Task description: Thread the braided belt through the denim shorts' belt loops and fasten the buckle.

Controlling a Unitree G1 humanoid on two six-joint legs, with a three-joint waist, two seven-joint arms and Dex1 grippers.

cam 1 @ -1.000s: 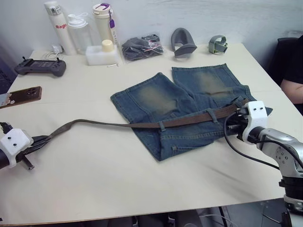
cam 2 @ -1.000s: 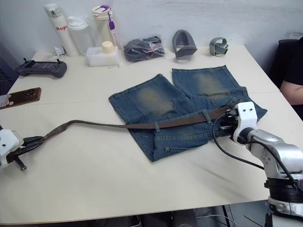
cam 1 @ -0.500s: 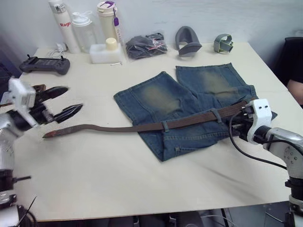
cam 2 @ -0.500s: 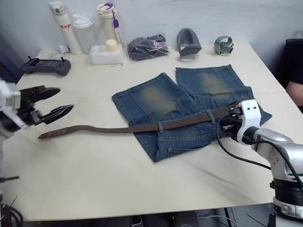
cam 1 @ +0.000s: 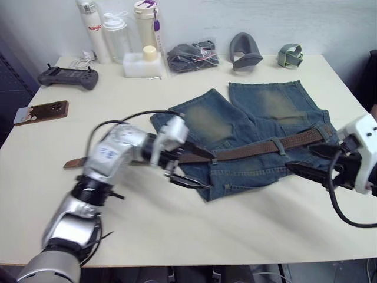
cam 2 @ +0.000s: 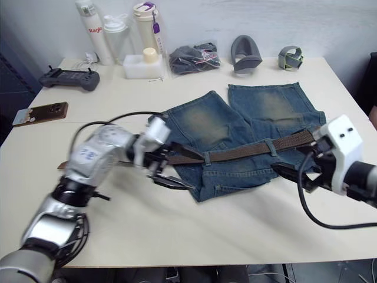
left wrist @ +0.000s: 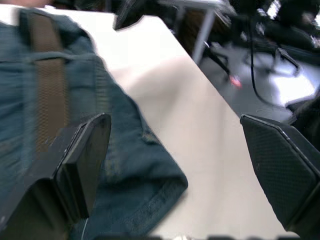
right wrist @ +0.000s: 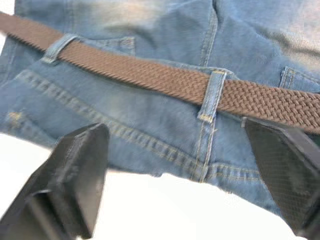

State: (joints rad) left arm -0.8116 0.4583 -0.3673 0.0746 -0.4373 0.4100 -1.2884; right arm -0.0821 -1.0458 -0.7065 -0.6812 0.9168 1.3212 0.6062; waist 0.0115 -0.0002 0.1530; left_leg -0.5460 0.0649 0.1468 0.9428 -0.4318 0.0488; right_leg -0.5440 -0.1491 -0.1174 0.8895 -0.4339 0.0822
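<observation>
Change since half a second ago: left gripper (cam 1: 191, 167) has swung in from the far left of the table to the left edge of the denim shorts (cam 1: 247, 127); right gripper (cam 1: 318, 160) has backed off the belt's right end and now sits just beside it, toward the near side.
Left gripper: fingers spread wide apart, holding nothing; one finger over the belt where it enters the shorts, the other over bare table (cam 1: 235, 230) just near of the hem.
Right gripper: fingers spread wide, holding nothing; hovering at the near right corner of the shorts, with the waistband and strap between its fingers in the wrist view.
Braided belt (cam 1: 259, 147): lies across the waistband, running left to right and slightly farther toward the right; its left tail (cam 1: 73, 163) rests flat on the table, well left of the shorts.
Belt loops (right wrist: 210, 96): strap passes under at least two of them; a third (right wrist: 56, 46) sits further along the strap.
Buckle: cannot be made out.
Denim shorts: flat on the table, legs pointing far, waistband on the near side.
Far edge: bottles (cam 1: 121, 35), a dark bundled cloth (cam 1: 189, 57), a grey holder (cam 1: 244, 50).
Left side: a game controller (cam 1: 68, 76) and a phone (cam 1: 41, 111).
</observation>
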